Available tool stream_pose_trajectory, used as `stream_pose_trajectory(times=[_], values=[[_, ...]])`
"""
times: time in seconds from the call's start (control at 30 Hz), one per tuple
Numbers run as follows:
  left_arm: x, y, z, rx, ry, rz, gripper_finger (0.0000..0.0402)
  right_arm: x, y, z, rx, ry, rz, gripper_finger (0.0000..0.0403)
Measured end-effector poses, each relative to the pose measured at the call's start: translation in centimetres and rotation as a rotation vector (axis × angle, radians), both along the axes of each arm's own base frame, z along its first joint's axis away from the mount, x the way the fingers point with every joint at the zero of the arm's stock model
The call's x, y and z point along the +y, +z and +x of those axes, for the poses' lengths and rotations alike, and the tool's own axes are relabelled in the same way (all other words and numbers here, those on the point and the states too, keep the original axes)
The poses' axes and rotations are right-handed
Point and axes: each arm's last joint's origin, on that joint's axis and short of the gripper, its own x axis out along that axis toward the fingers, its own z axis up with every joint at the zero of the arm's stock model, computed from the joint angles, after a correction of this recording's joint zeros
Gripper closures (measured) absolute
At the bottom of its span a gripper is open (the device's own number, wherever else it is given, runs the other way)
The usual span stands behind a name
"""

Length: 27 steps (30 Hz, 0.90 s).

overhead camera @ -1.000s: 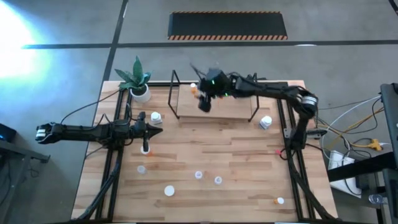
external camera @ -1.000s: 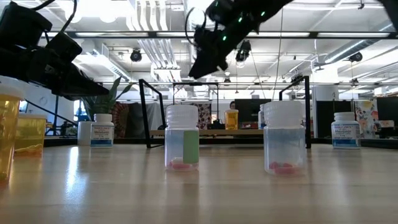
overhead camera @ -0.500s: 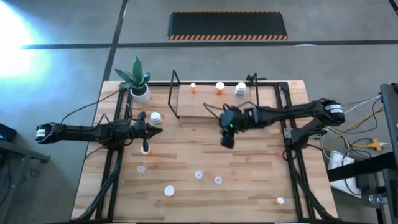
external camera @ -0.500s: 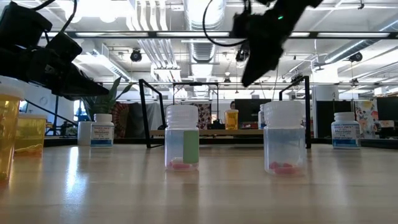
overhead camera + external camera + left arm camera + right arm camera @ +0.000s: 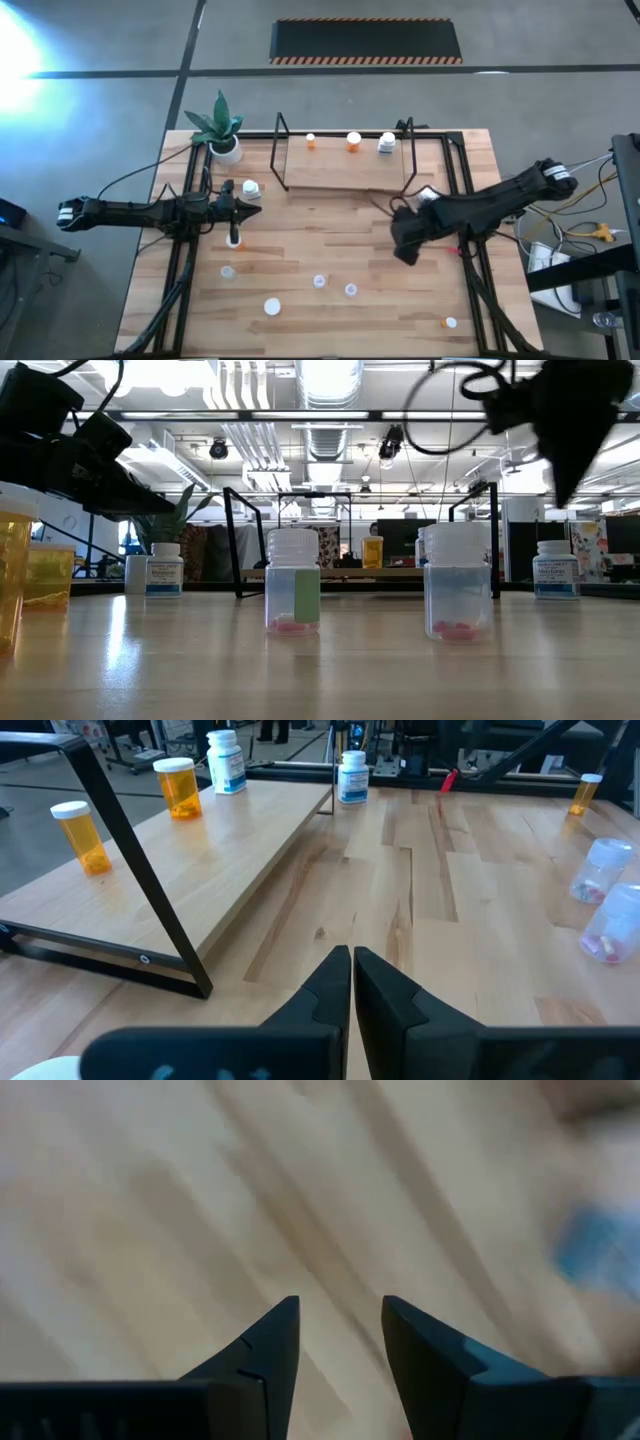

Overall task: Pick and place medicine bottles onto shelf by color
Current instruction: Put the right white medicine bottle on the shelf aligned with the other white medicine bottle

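Note:
The shelf stands at the table's far middle. On its board stand two orange medicine bottles and a white one. More bottles stand on the table: a white one, an orange one, clear ones, and an orange one. My right gripper hangs open over bare wood right of centre, pointing down, with nothing between its fingers. My left gripper rests shut at the table's left, pointing right across the table.
A white pot with a green plant stands at the far left corner. A white bottle stands by the shelf's right end, partly under my right arm. Black frame rails run along both table sides. A white cap shows near the front.
My right gripper has swung from above the shelf's left part toward the table's right and near edges, sinking and tipping from slanted to pointing almost straight down. The bottles on the shelf, hidden under the arm before, now show.

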Motion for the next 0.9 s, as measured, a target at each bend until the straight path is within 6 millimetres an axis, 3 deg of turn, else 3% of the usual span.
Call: stream_pose_trajectory(times=[0.17,0.4,0.73,0.9], values=[[0.0,0.0,0.0,0.001,0.000,0.000,0.0402,-1.2,0.8,-2.8,0.167,-0.129,-0.103,0.0266],[0.0,0.0,0.0,0.001,0.000,0.000,0.0402,-4.0,1.2,-4.8,0.137,-0.294,-0.172,0.0261],[0.0,0.0,0.0,0.000,0.000,0.000,0.0402,-7.9,-0.4,-5.8,0.093,-0.275,-0.248,0.0150],[0.0,0.0,0.0,0.001,0.000,0.000,0.0402,-9.9,-1.8,-5.5,0.078,-0.237,-0.260,0.0122]])
